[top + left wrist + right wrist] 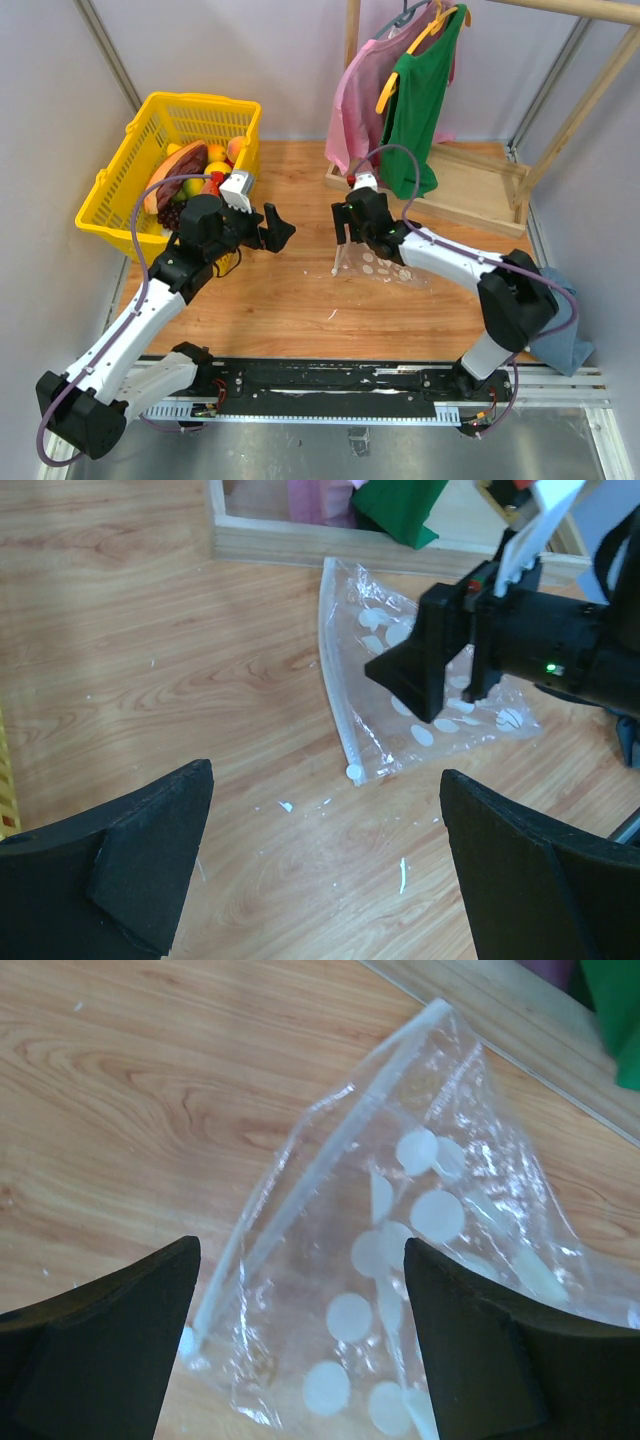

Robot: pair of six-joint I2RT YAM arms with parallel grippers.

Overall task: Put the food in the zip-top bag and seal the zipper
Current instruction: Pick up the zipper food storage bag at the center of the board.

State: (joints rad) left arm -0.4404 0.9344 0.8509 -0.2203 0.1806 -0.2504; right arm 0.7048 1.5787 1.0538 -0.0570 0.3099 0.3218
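Note:
The food [195,172], a pile of toy fruits, lies in the yellow mesh basket [120,170] at the back left. The zip-top bag [395,268] is clear with white spots and lies mid-table. Its zipper [300,1170] runs along the left edge, which is slightly raised. My right gripper [300,1345] is open just above that edge, with the zipper corner and spotted plastic [420,1210] between its fingers. From the left wrist view the bag [400,740], zipper [335,680] and right gripper [455,695] all show. My left gripper [325,880] hangs open and empty over bare wood, left of the bag.
A wooden clothes rack [470,190] with a pink shirt and a green shirt [420,80] stands at the back right, its base just behind the bag. A blue cloth [565,340] lies at the right table edge. Small white scraps [402,875] dot the wood.

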